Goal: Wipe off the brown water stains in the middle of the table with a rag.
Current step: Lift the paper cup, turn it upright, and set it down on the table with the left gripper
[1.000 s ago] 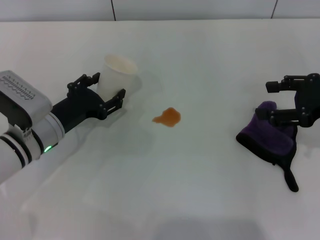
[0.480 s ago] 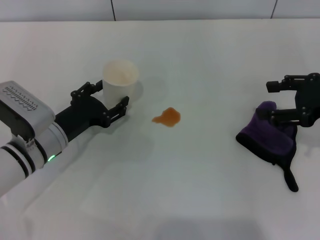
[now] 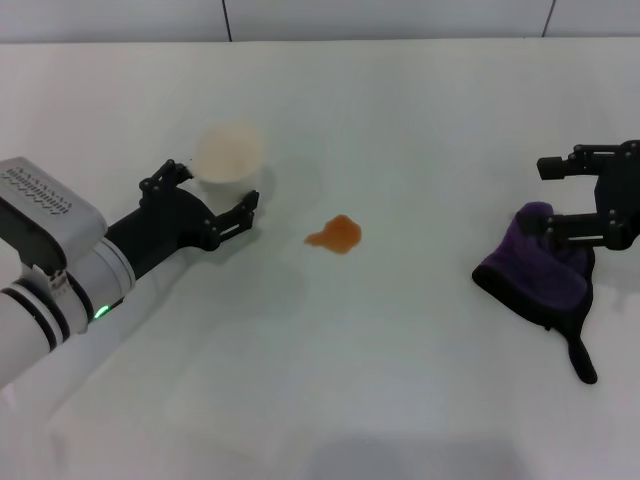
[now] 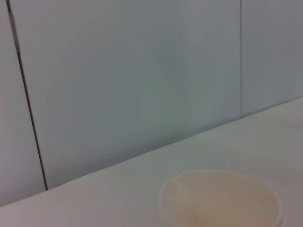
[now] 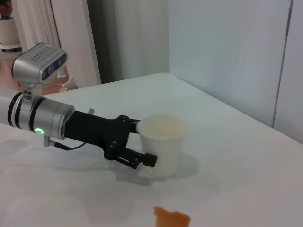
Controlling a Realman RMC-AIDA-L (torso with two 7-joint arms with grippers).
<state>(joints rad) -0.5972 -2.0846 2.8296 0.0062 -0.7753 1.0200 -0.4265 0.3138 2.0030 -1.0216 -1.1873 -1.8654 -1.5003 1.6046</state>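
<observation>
Since a second ago, drawing back from the white cup [image 3: 229, 155] with the left gripper [image 3: 207, 200], fingers [image 3: 165, 175] spread wide on both sides of it, not clearly touching. Hovering with the right gripper [image 3: 580, 195] over the rag [image 3: 540, 268], fingers wide apart, holding nothing. Lying at about 3 o'clock on the table [image 3: 400, 380], that rag. Sitting in the middle, the brown water stains [image 3: 336, 236], with open white room all around, well apart from cup and rag.
</observation>
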